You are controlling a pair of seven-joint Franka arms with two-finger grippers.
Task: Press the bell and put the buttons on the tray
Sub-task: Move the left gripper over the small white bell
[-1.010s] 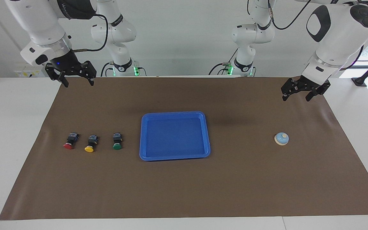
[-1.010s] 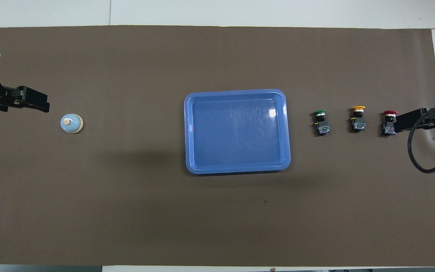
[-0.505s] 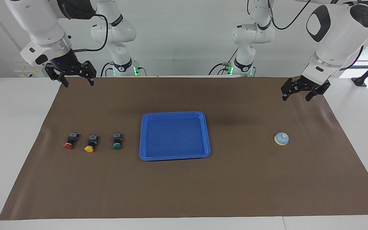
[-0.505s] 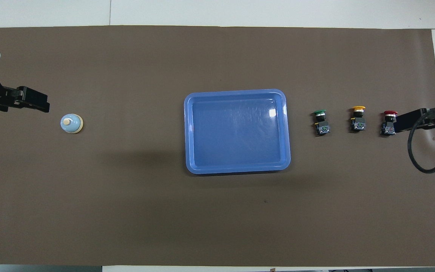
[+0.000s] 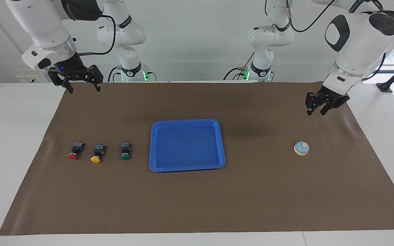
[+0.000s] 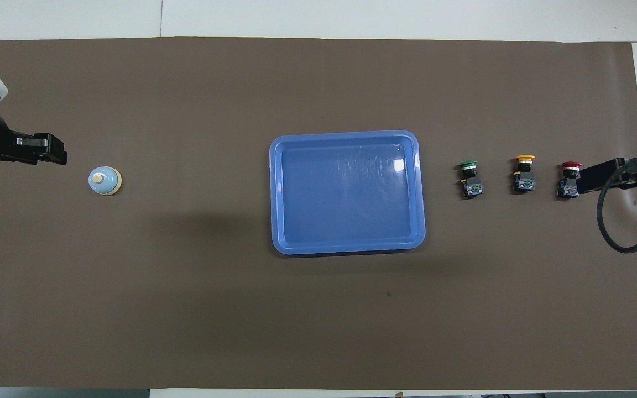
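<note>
1. The white table [image 5: 12,136] carries everything. A brown mat [image 5: 251,198] covers most of its top.
2. The right arm [image 5: 43,27] comes down at its own end of the table and waits there. The left arm [image 5: 357,37] bends down over its own end of the table.
3. The tray [image 5: 187,121] is bright blue and lies flat in the middle of the mat. Nothing lies in it. It sits between the row of buttons and the bell, apart from both.
4. The right gripper [image 5: 82,89] hangs in the air over the mat's edge at the right arm's end. Its fingers are spread wide and hold nothing. From overhead it covers the spot just beside the red button, but the facing view shows it well up and clear of the button.
5. The left gripper [image 5: 316,112] hangs over bare mat at the left arm's end, clear of the bell. Its two fingertips stand a small gap apart with nothing between them.
6. Three buttons lie in a row toward the right arm's end, each on its side with its cap pointing away from the robots. The green button [image 5: 125,151] is closest to the tray, the yellow button [image 5: 97,153] is in the middle and the red button [image 5: 74,150] is outermost. None of them touch.
7. The bell [image 5: 301,148] stands upright on the mat toward the left arm's end, well apart from the tray. Its cream knob is on top and nothing touches it.
</note>
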